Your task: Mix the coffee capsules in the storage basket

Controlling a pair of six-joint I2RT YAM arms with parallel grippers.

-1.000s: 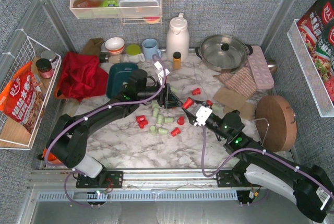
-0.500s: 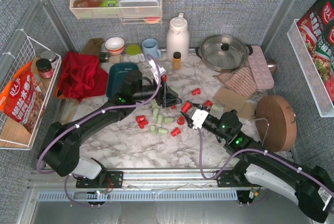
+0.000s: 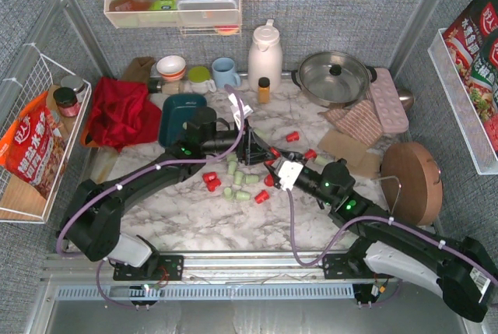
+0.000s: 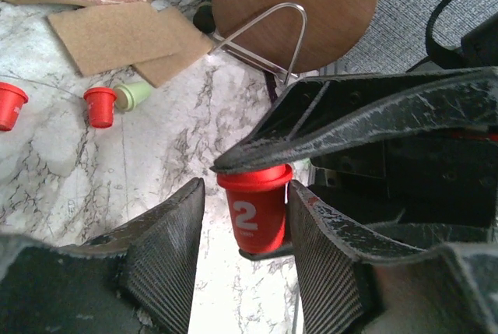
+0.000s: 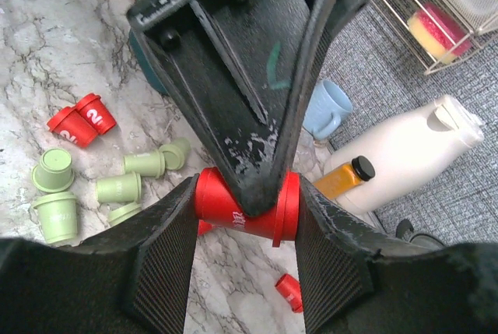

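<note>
Right now the red capsule (image 4: 255, 209) hangs off the marble worktop (image 3: 194, 217) with both arms meeting at it. My right fingers (image 5: 167, 264) are closed on it end to end, base against one pad and rim against the other, so its long axis runs from pad to pad. My left fingers (image 4: 167, 248) stand partly spread at its tapered sides, one pad touching and a gap at the other. It looks like smooth hard plastic between ribbed black pads. The teal, low-walled storage basket (image 3: 177, 108) lies behind the left arm, which is nearer to it. The other capsules (image 3: 237, 182) lie loose.
</note>
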